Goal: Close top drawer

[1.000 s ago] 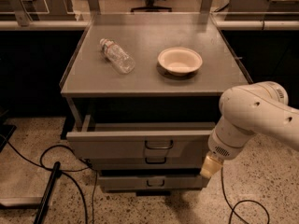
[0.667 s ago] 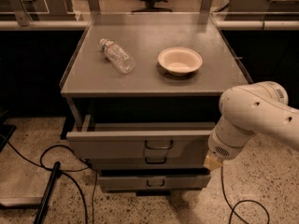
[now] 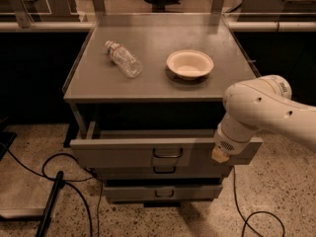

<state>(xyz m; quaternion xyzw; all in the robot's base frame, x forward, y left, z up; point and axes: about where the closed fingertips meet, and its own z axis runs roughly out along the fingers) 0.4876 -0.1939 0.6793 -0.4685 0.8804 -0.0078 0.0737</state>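
The top drawer [image 3: 128,152] is a wide grey metal drawer with a small dark loop handle [image 3: 168,153] at the middle of its front. It stands pulled out from the grey cabinet [image 3: 148,90], with a dark gap behind its front panel. My gripper [image 3: 220,154] is at the end of the white arm [image 3: 256,110]. It sits against the right end of the drawer's front panel, right of the handle. The arm hides part of the front's right side.
Two narrower drawers [image 3: 158,191] sit below the top one. A clear plastic bottle [image 3: 122,58] lies on the cabinet top beside a cream bowl [image 3: 190,64]. Black cables [image 3: 59,181] run over the speckled floor at left and lower right.
My gripper has moved in to the top drawer's front panel. The drawer has not visibly moved.
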